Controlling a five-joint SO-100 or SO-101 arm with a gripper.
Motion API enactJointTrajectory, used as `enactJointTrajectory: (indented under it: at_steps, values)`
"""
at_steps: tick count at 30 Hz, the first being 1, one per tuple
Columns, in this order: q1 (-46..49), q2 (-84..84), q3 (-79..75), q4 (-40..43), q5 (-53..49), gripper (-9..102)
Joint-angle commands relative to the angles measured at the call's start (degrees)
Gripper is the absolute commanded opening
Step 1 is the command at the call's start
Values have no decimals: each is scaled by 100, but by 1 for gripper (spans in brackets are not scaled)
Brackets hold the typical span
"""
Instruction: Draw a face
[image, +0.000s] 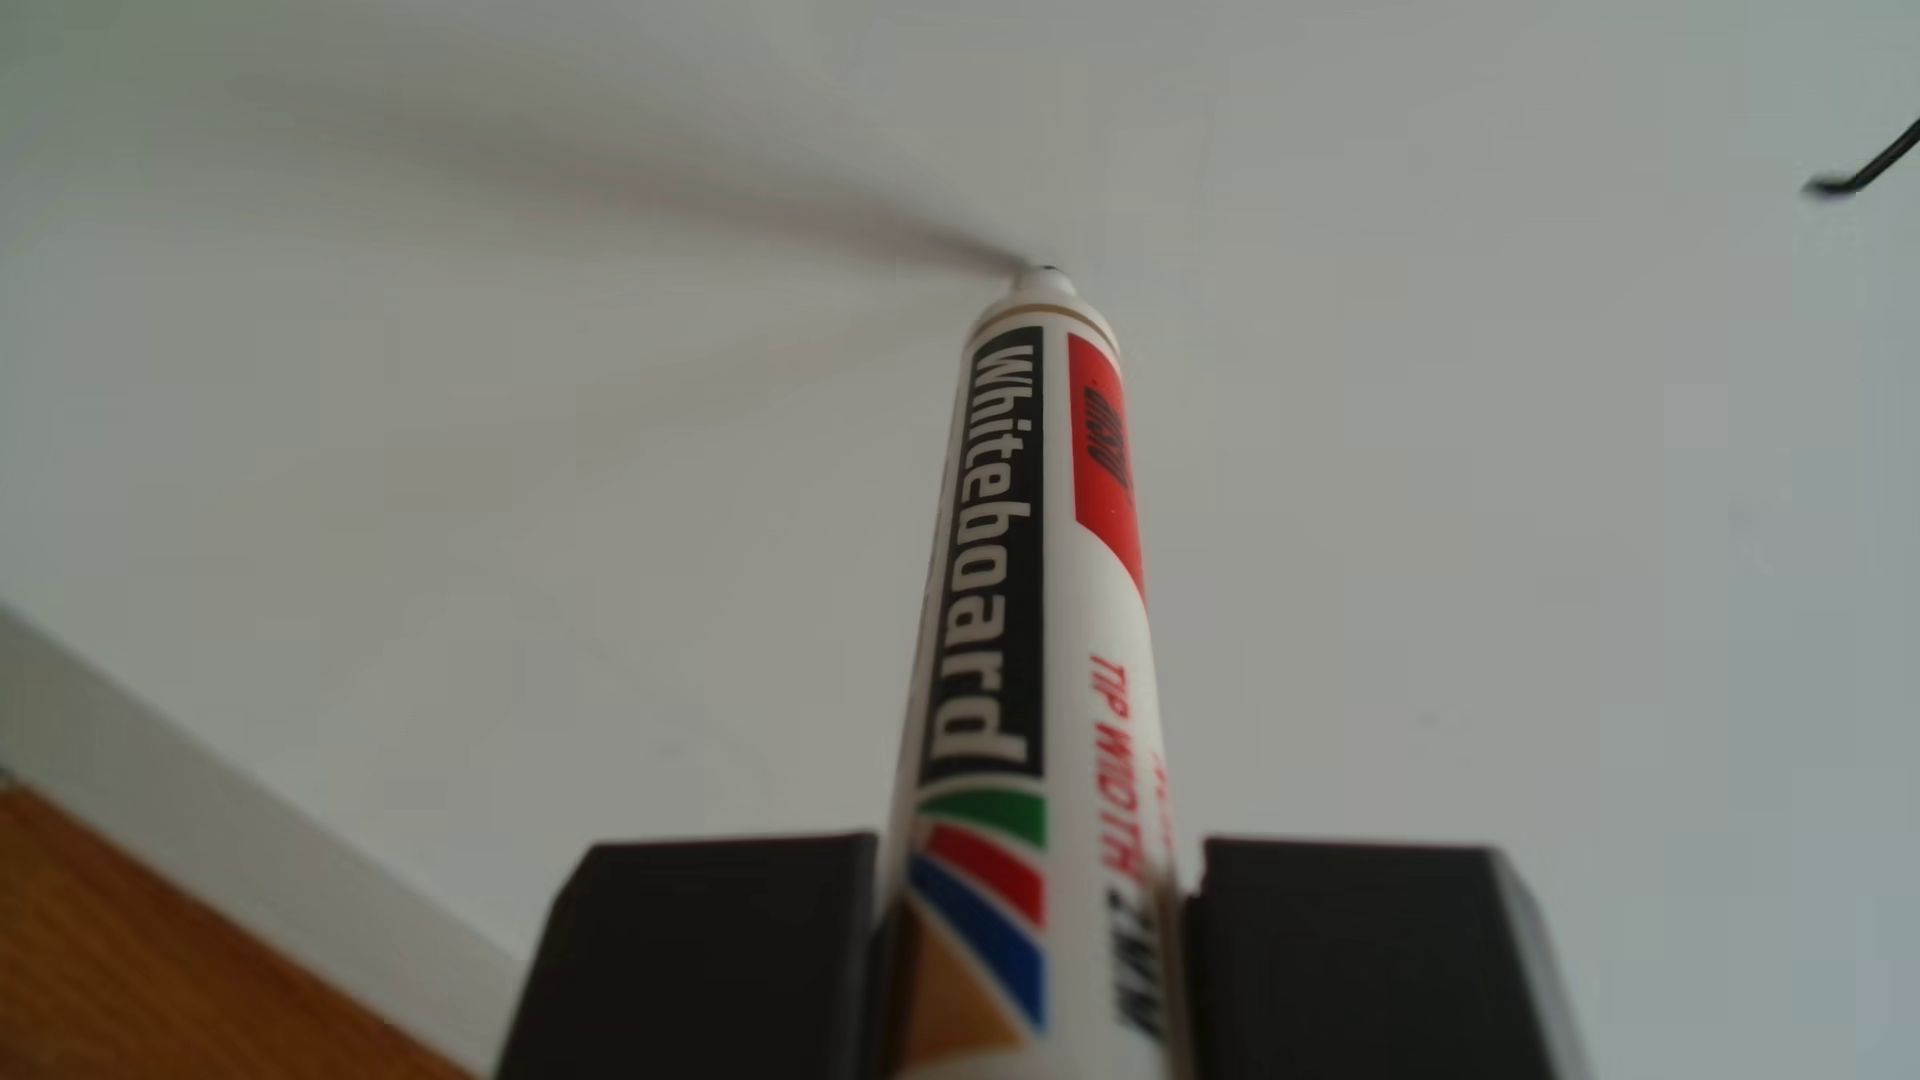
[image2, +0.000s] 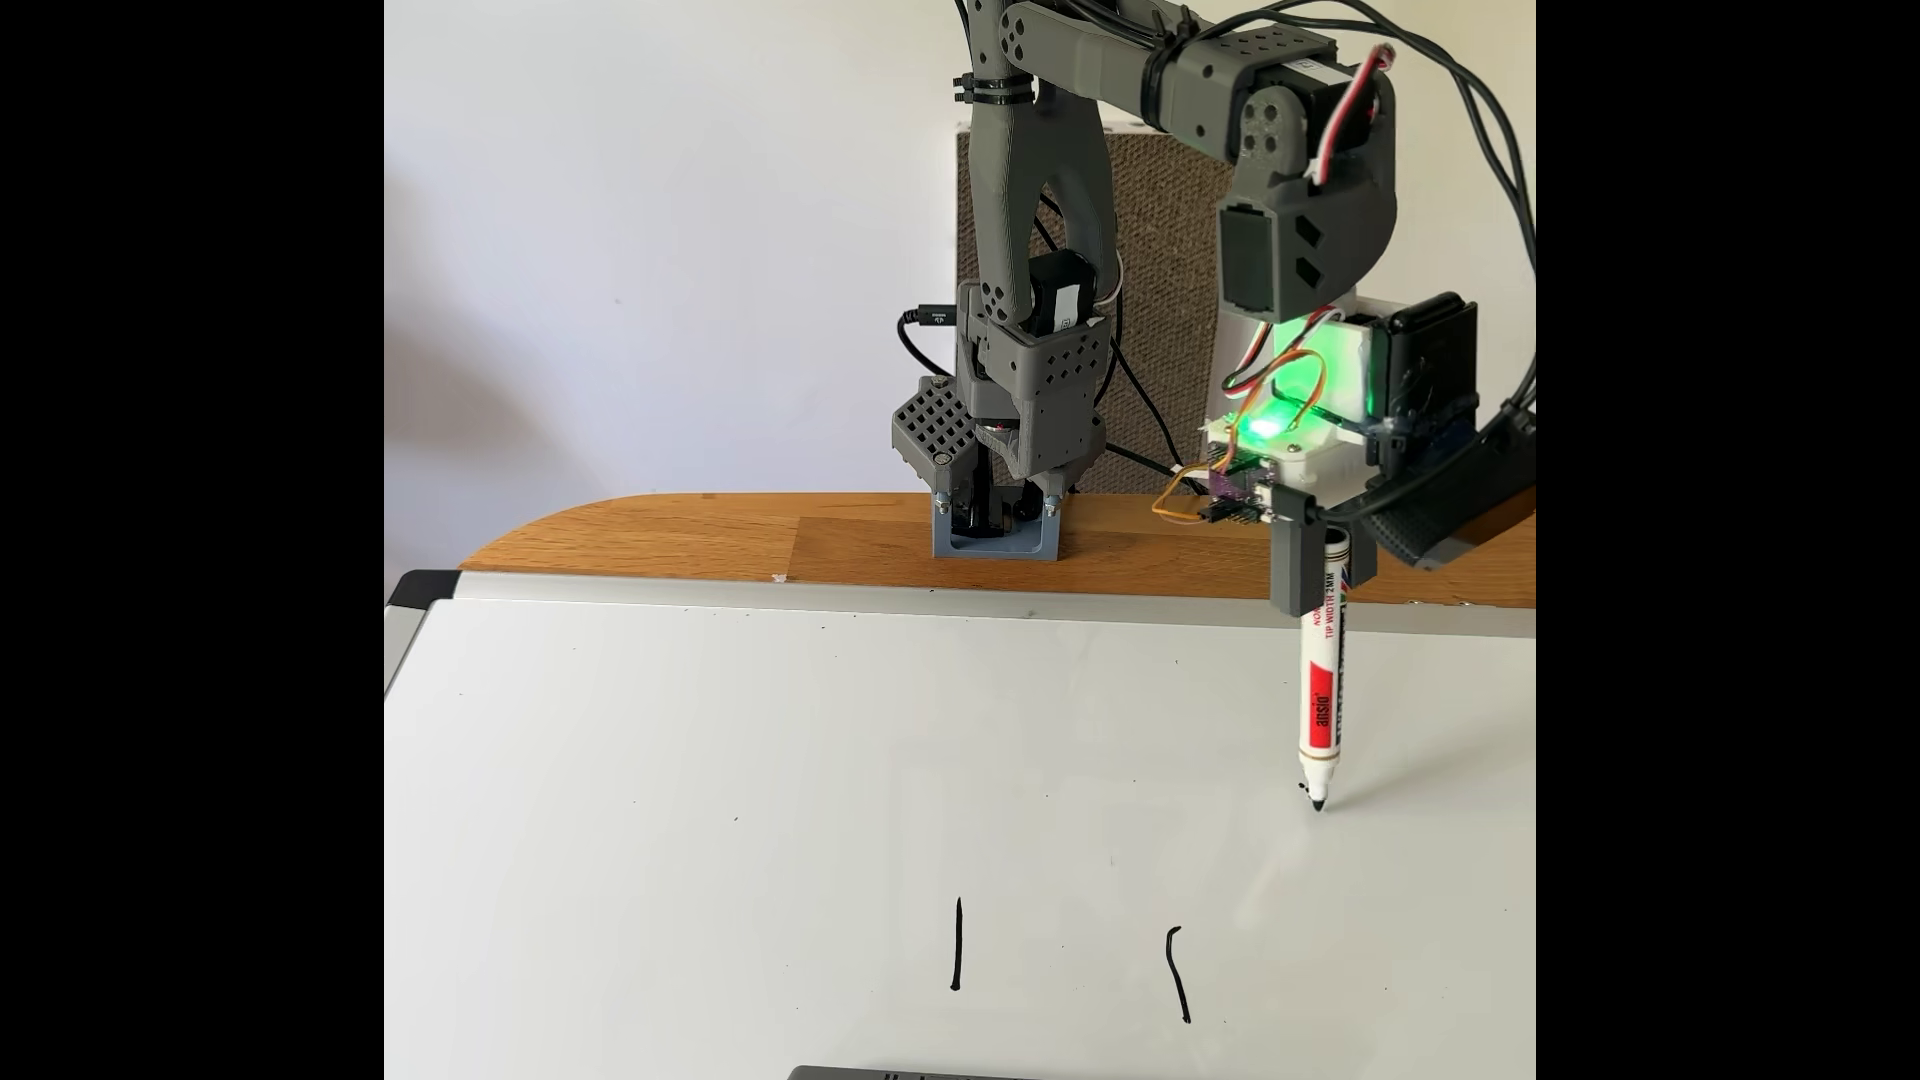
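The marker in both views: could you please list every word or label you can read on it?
"Whiteboard": black band on the marker.
"TIP WIDTH 2MM": red print on its barrel in the fixed view.
"ansio", uncertain: the red patch.
Blurred: the red patch's print in the other view.

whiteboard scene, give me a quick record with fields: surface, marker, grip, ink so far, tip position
surface: whiteboard lying flat, wooden table behind it
marker: whiteboard marker, cap off, upright, tip down
grip: gripper with dark fingers shut on the marker barrel
ink so far: straight vertical stroke and slightly curved stroke near the front edge, side by side and apart
tip position: marker tip at the board, towards the right in the fixed view, tiny ink dots beside it; contact cannot be confirmed
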Motion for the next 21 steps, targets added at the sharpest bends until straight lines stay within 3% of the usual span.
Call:
enactJointTrajectory:
  at_steps: [1,11,21]
  values:
    - [264,378,-35,-132,-193,-1]
    - [1213,422,316,-255,-694,-1]
    - [211,642,439,-9,-483,-1]
